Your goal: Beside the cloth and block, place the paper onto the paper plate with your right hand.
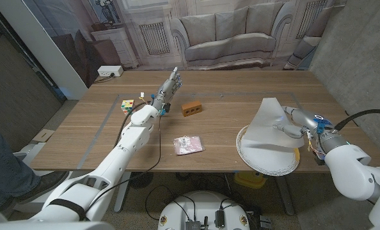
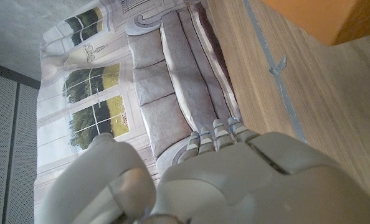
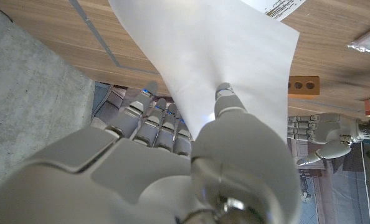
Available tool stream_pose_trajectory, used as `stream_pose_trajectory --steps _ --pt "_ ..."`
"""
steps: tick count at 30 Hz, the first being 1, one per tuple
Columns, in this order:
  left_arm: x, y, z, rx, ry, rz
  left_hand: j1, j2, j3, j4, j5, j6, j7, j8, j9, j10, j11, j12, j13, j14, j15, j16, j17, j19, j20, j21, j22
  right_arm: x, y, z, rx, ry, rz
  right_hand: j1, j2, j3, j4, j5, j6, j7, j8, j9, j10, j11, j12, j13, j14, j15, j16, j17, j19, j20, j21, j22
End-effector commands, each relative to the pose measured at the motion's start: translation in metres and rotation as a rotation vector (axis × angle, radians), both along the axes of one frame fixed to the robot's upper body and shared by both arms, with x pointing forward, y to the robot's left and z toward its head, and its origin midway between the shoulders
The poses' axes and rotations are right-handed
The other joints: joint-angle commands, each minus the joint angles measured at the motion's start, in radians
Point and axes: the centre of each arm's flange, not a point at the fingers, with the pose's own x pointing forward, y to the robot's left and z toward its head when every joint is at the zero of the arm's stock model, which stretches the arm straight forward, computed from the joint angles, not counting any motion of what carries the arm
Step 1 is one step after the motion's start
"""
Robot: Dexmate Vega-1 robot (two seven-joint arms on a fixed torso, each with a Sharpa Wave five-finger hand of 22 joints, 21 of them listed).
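A white sheet of paper (image 1: 271, 126) stands tilted over the paper plate (image 1: 267, 162) at the table's front right, its lower edge on or just above the plate. My right hand (image 1: 298, 121) pinches the paper's right side; in the right wrist view the thumb and fingers (image 3: 166, 118) hold the sheet (image 3: 203, 50). An orange-brown block (image 1: 191, 108) with holes lies mid-table, also visible as the block (image 3: 302, 84). A pink-white folded cloth (image 1: 189, 145) lies in front of it. My left hand (image 1: 167, 88) is raised left of the block, fingers apart, holding nothing.
A colour cube (image 1: 128, 105) sits at the table's left, beside my left forearm. Grey tape lines mark the tabletop (image 1: 222, 128). A backdrop printed with a sofa hangs behind the table. A person's leg shows at the left edge.
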Motion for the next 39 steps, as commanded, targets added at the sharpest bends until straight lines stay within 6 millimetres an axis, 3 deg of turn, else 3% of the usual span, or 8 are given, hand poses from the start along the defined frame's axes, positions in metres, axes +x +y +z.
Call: stream_pose_trajectory --steps 1,26,39 --pt "0.004 -0.005 -0.002 0.005 0.009 -0.014 0.003 0.006 -0.01 0.002 0.008 0.009 0.0 -0.001 0.005 -0.004 -0.001 -0.001 0.003 -0.009 0.004 -0.001 0.005 -0.007 -0.002 0.001 0.005 -0.006 -0.002 -0.008 0.002 0.069 -0.032 0.003 0.004 0.002 0.008 -0.002 0.013 -0.002 -0.002 0.004 0.005 0.0 -0.002 0.003 0.007 -0.052 -0.003 0.001 0.009 -0.031 -0.003 0.002" --pt "-0.005 0.002 -0.014 -0.011 0.013 0.003 0.005 0.009 -0.016 0.001 0.008 0.009 0.001 -0.001 0.005 -0.003 0.001 -0.001 0.003 -0.008 0.004 -0.001 0.005 -0.009 -0.003 0.001 0.005 0.016 0.007 -0.025 0.004 0.163 0.033 0.0 0.006 0.002 0.01 -0.003 0.017 -0.002 -0.004 0.005 0.008 0.002 -0.004 0.003 0.009 -0.05 -0.003 0.002 0.009 -0.03 -0.006 0.002" --pt "-0.006 0.003 -0.016 -0.015 0.013 0.005 0.006 0.01 -0.019 0.001 0.008 0.008 0.001 -0.001 0.005 -0.004 0.0 -0.001 0.003 -0.009 0.004 -0.001 0.005 -0.009 -0.002 0.001 0.005 0.022 0.007 -0.028 0.009 0.177 0.047 -0.017 -0.009 -0.011 0.017 -0.006 0.015 0.004 -0.006 0.005 0.009 0.008 -0.006 0.003 0.008 -0.043 -0.003 0.002 0.01 -0.024 -0.009 0.002"
